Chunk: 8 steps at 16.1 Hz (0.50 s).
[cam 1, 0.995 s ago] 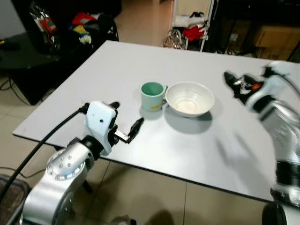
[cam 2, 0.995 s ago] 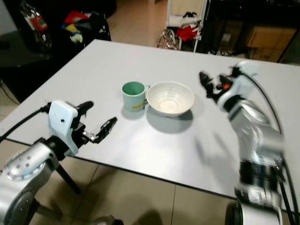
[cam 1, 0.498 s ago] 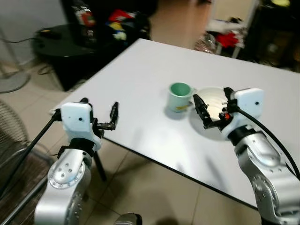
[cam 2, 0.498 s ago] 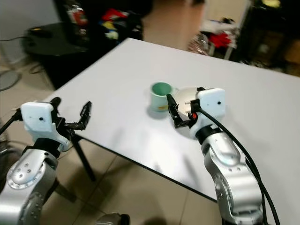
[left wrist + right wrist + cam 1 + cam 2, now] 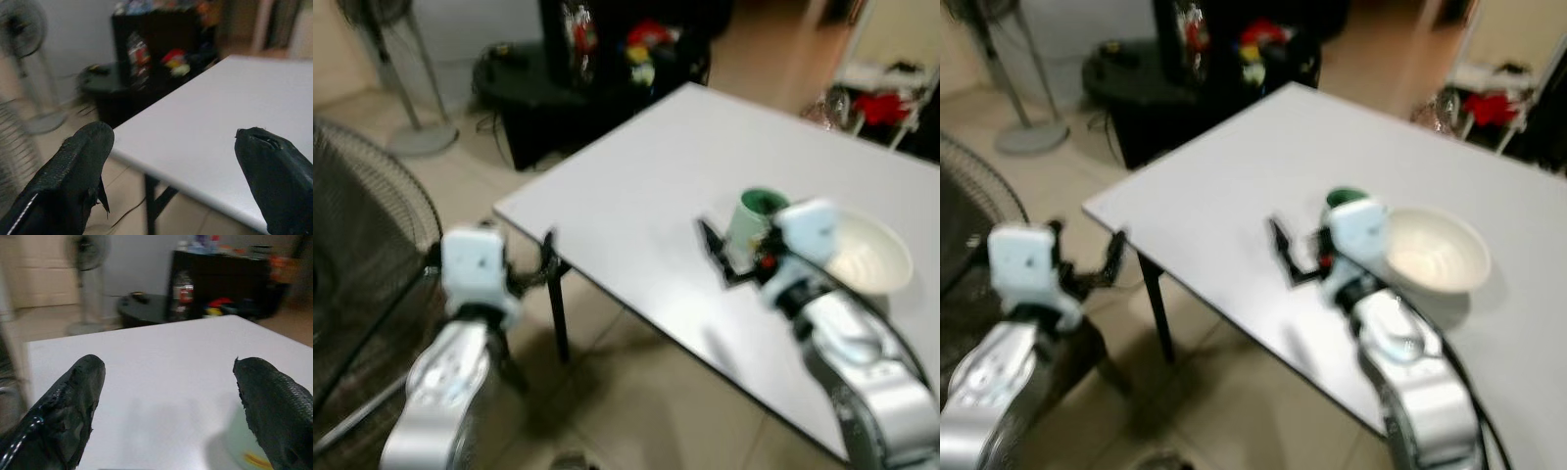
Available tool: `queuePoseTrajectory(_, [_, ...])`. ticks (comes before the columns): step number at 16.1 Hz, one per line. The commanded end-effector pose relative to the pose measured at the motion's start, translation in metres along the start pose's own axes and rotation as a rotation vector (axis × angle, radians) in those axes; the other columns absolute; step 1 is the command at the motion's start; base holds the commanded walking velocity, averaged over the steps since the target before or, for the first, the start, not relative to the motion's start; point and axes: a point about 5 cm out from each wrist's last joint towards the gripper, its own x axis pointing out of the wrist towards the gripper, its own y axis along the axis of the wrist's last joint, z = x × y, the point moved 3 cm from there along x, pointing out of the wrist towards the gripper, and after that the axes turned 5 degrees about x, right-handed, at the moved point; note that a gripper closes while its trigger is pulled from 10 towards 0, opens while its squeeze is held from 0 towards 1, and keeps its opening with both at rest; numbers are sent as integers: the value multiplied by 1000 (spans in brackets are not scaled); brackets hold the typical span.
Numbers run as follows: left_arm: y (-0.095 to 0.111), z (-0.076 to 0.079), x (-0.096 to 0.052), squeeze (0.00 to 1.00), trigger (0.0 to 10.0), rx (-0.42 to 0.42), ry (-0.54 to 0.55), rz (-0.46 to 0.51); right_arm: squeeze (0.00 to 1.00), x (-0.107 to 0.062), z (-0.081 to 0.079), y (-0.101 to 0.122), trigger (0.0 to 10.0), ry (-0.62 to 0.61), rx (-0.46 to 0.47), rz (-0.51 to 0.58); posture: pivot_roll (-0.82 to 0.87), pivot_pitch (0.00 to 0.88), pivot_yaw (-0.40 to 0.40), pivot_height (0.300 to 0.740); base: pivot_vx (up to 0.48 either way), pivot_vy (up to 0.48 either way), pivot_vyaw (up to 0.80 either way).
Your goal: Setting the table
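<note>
A green mug and a white bowl stand side by side on the white table, the bowl to the right. My right gripper is open and empty, hovering over the table just left of the mug; the mug's rim shows in the right wrist view beside one finger. My left gripper is open and empty, off the table by its near left corner. That corner lies ahead of the left gripper's fingers. The head views are blurred.
A black low cabinet with bottles and colourful clutter stands beyond the table's left side. A standing fan and a fan grille are on the tiled floor at left. Red cloth lies at the back right.
The whole picture has shifted: the camera has swung left and the table now sits to the right. My right gripper is now left of the mug, and my left gripper has left the table.
</note>
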Motion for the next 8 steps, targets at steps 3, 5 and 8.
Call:
queuePoseTrajectory(3, [6,-2,10,0,10000,28,31,23,1000,1,5,1,10000,-23,-43,1,14,0,16,740,0,0,800])
queuePoseTrajectory(5, [4,-2,8,0,10000,22,24,19,1000,0,4,1,10000,-20,-37,0,13,0,12,740,0,0,800])
queuePoseTrajectory(8, [2,5,13,0,10000,3,-26,11,1000,2,5,0,10000,-22,-44,2,1,0,24,740,0,0,800])
